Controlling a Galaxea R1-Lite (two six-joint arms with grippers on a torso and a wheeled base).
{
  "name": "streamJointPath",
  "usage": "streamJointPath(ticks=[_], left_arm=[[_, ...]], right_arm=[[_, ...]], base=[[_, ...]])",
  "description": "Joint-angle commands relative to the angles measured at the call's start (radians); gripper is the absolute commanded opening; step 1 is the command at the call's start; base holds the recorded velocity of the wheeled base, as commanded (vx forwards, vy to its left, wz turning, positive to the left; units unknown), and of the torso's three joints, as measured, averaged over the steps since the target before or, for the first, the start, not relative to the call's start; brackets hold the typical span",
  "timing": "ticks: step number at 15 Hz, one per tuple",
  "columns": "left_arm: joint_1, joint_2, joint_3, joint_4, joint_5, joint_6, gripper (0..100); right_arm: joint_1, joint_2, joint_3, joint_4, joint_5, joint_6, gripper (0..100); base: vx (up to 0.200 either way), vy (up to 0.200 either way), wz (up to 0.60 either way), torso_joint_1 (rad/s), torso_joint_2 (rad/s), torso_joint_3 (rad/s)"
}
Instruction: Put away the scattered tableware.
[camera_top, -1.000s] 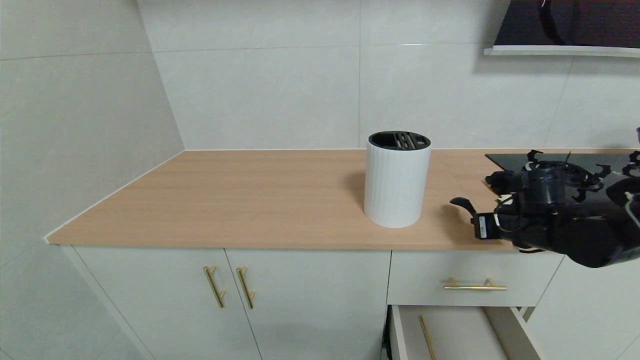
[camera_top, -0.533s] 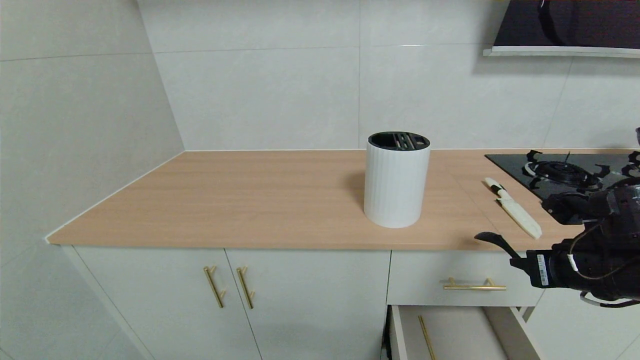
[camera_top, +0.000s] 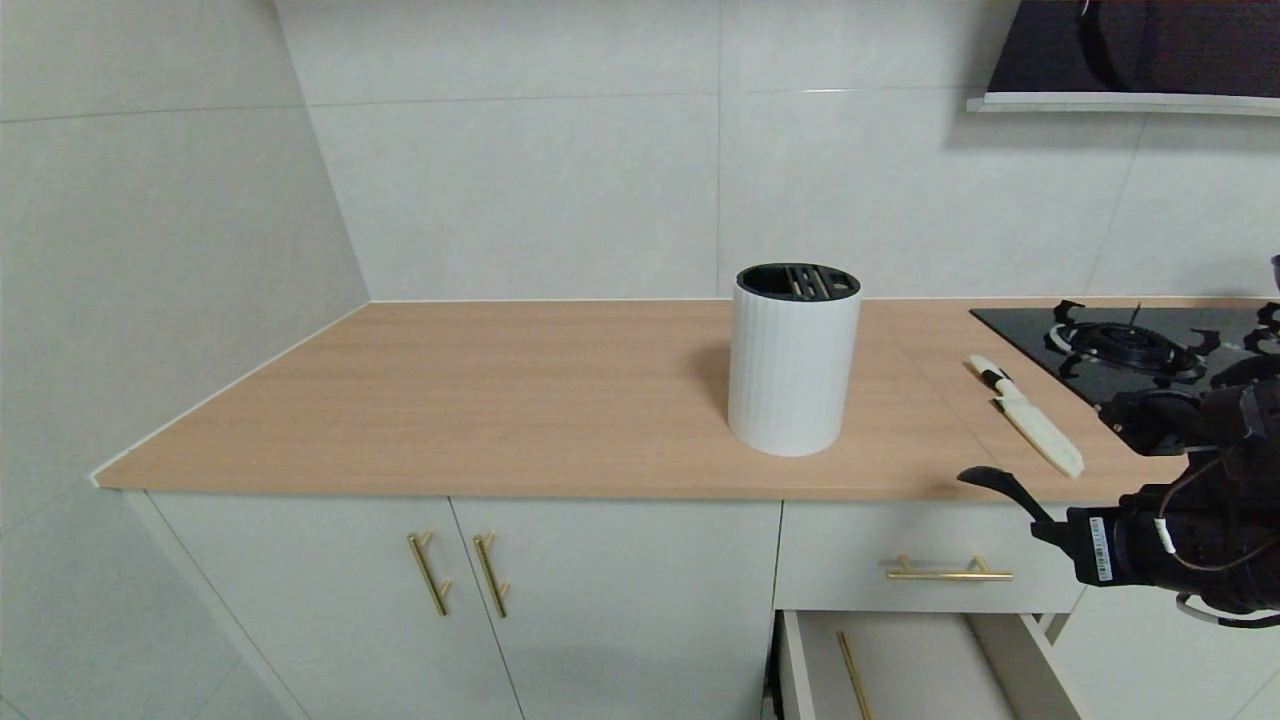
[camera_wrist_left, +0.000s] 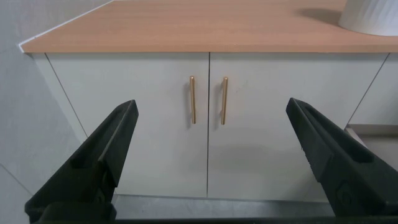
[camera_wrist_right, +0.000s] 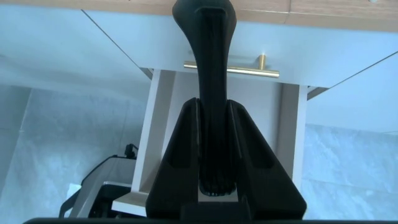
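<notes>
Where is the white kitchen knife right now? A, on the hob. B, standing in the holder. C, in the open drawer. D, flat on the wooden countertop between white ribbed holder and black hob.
D: the white kitchen knife lies flat on the wooden countertop, white ribbed holder on one side, black hob on the other.

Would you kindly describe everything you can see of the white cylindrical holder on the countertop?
The white holder is an upright cylinder with finely ribbed walls, plastic by the look, topped by a black slotted insert. It stands on the wooden countertop, left of the knife and apart from it; only the countertop touches it.
</notes>
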Motion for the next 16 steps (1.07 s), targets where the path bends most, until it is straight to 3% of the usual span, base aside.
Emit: streamJointPath(ticks=[1,9,16], left_arm=[[0.000,0.000,0.000,0.000,0.000,0.000,100],[0.000,0.000,0.000,0.000,0.000,0.000,100],[0.000,0.000,0.000,0.000,0.000,0.000,100]], right_arm=[[-0.001,0.002,-0.001,-0.001,0.000,0.000,0],[-0.001,0.069,0.009,-0.005,-0.006,-0.025,0],[-0.001,0.086,0.020,-0.007,-0.006,-0.037,0]], base=[[0.000,0.000,0.00,0.000,0.00,0.000],[0.000,0.000,0.00,-0.010,0.02,0.016],[0.000,0.000,0.00,-0.183,0.45,0.257]])
